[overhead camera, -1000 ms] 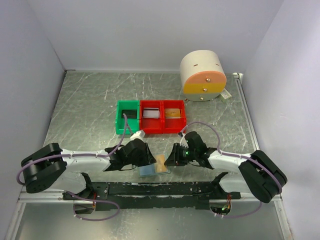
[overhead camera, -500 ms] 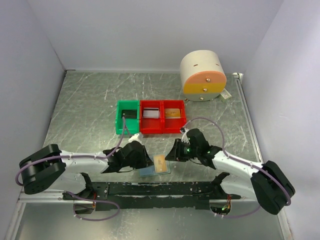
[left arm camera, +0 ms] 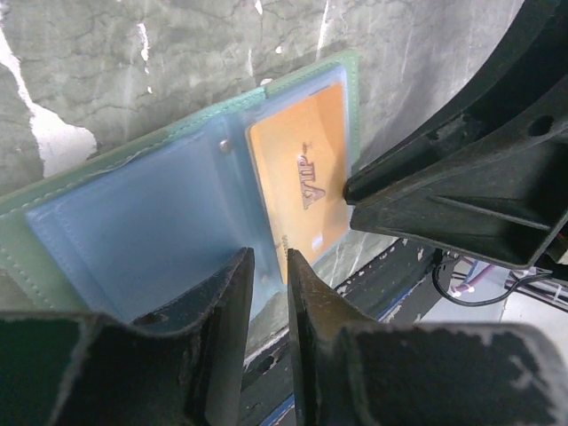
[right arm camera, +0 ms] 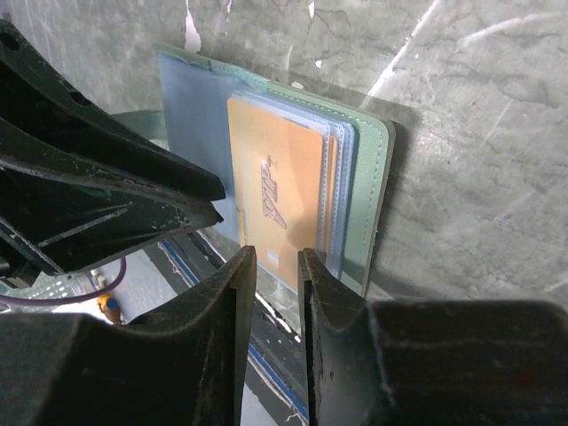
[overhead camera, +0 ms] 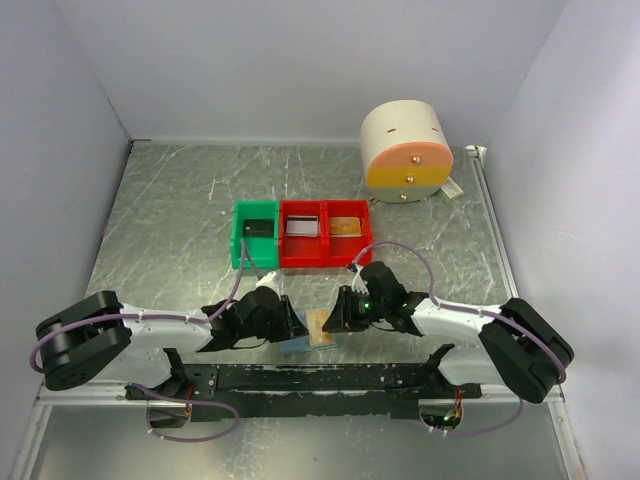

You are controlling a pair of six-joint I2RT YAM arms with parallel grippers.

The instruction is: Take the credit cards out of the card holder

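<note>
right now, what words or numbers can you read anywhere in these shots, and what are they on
"VIP": on the orange card in the card holder, left wrist view.
Small print below it on the same card: too small to read.
The same mark in the right wrist view: blurred.
Anything on the cards in the red bin, top view: too small to read.

Red two-compartment bin sits on marbled grey table. Green bin touches its left side; round cream drawer unit stands behind-right of it, apart.
</note>
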